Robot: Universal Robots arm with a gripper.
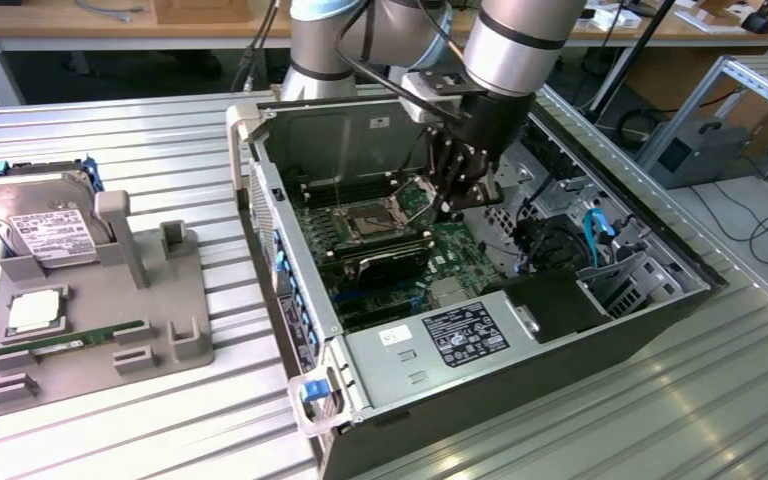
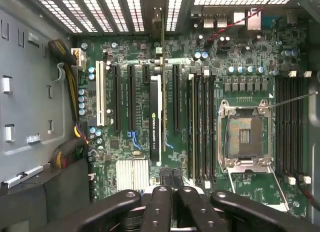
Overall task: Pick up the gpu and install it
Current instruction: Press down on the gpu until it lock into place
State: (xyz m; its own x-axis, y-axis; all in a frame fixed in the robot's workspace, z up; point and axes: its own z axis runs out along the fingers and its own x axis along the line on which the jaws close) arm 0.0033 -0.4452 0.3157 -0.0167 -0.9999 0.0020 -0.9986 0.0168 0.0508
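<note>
The gpu (image 2: 156, 121) stands on edge in a slot of the motherboard (image 2: 235, 62); its thin black edge carries a green logo. In the exterior view the gpu (image 1: 373, 263) is a dark strip across the board, inside the open computer case (image 1: 267, 190). My gripper (image 1: 460, 205) hangs inside the case above the board, a little above and apart from the card. My gripper (image 2: 168, 184) is shut in the wrist view, and the black fingers (image 2: 159, 197) lie close together with nothing between them.
The bare CPU socket (image 2: 245, 137) and memory slots (image 2: 202, 127) lie beside the card. On the exterior view's left, a grey fixture (image 1: 157, 340) holds a hard drive (image 1: 44, 225), a square processor (image 1: 37, 312) and a green RAM stick (image 1: 71, 345). Cables (image 1: 558, 250) and a drive cage (image 1: 638, 280) crowd the case's right.
</note>
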